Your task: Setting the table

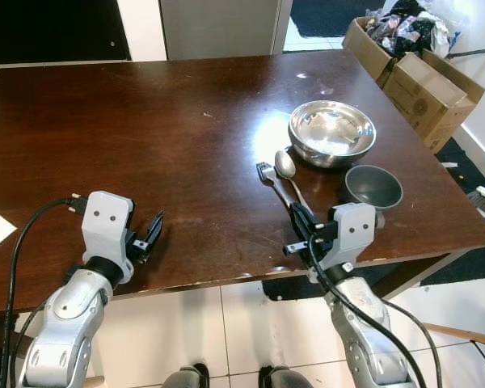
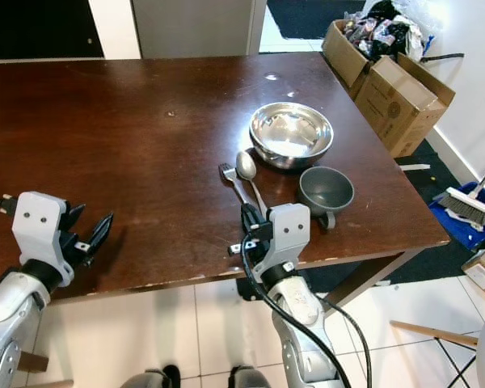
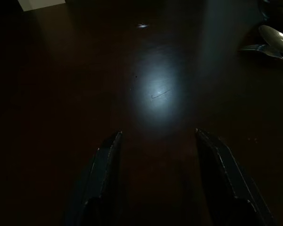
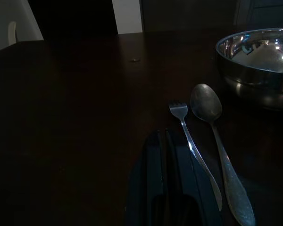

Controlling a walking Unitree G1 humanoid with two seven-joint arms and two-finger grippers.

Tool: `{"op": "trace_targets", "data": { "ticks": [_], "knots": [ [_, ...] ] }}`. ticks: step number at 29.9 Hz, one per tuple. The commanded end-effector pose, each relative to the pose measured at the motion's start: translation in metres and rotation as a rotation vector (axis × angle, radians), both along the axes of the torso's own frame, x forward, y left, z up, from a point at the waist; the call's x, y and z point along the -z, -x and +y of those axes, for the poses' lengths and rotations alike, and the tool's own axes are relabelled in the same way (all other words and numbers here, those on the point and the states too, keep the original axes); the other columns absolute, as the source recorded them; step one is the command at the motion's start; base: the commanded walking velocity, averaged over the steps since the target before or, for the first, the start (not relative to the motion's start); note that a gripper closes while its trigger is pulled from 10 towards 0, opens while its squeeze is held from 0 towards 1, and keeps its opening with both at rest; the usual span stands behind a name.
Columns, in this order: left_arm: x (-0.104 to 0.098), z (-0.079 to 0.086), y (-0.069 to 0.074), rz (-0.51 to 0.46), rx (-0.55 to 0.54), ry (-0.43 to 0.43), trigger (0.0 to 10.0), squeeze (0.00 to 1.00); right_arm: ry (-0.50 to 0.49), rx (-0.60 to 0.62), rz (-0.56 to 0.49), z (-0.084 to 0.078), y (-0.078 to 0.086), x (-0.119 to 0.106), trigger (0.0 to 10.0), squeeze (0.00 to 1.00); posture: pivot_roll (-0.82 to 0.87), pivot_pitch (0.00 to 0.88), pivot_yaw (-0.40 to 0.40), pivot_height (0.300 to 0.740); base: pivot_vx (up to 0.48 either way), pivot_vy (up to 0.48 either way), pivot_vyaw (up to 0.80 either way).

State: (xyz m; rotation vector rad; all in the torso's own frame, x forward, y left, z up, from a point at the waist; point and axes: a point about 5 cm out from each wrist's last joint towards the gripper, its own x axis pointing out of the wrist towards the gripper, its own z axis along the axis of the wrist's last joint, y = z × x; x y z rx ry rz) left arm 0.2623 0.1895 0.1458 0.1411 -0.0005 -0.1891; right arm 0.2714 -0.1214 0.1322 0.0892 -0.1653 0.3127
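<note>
The dark wood counter (image 1: 145,121) is carrying a partial setting on the robot's right side: a steel bowl (image 1: 331,132) is sitting toward the far right, w/ a small grey cup (image 1: 373,187) just beside it nearer the edge. A fork (image 1: 273,185) and spoon (image 1: 289,174) are lying side by side, heads touching or nearly touching the bowl's near side, handles pointing back toward the robot, prob. so they're easy to reach from its edge. The right gripper (image 1: 301,220) is hovering low over the handle ends, fingers (image 4: 167,179) pressed together and holding nothing; it looks lined up w/ the fork handle, maybe to nudge or straighten it. The left gripper (image 1: 151,234) is waiting over bare wood well apart from the items, fingers (image 3: 104,174) spread, empty.
</note>
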Motion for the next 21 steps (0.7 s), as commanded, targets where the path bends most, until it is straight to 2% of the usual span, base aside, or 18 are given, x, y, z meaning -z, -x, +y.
{"op": "trace_targets", "data": {
  "ticks": [1,14,16,21],
  "knots": [
    [0.0025,0.0015,0.0046,0.009,-0.006,-0.003,10.0,0.00,0.004,0.004,0.025,0.0001,-0.0004,0.0050,10.0,0.00,-0.06,0.071,0.053,0.740,-0.431,0.000,0.00],
    [0.0020,0.0040,0.0068,0.011,-0.011,-0.008,10.0,0.00,-0.082,-0.003,0.048,0.0052,-0.0030,0.0033,10.0,0.00,-0.05,0.075,0.054,0.740,-0.412,0.000,0.00],
    [0.0019,0.0053,0.0066,0.012,-0.013,-0.012,10.0,0.00,-0.137,-0.009,0.058,0.0056,-0.0047,0.0009,10.0,0.00,-0.05,0.075,0.058,0.740,-0.401,0.000,0.00],
    [0.0017,0.0051,0.0061,0.012,-0.012,-0.014,10.0,0.00,-0.143,-0.007,0.057,0.0054,-0.0051,0.0000,10.0,0.00,-0.05,0.075,0.060,0.740,-0.398,0.000,0.00]
  ]
}}
